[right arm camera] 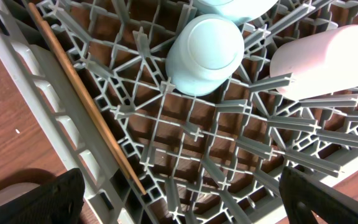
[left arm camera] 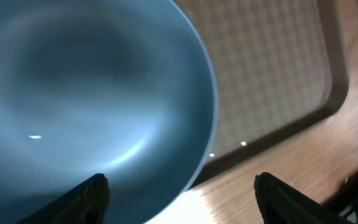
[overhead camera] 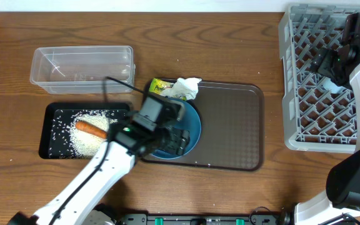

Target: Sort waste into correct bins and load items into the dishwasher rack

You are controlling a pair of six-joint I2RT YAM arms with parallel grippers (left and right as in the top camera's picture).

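The dark-blue plate lies at the left end of the brown serving tray. My left gripper is open over the plate's near rim; in the left wrist view the plate fills the left half of the frame and its edge lies between the open fingers. The wrapper and napkin lie at the tray's back left. The black tray holds rice and the carrot. My right gripper is open and empty over the rack, which holds a chopstick, an upturned light-blue bowl and a white cup.
The clear tub stands behind the black tray. The rack sits at the table's right edge, with the right arm over it. Bare wood table shows in front of the brown tray.
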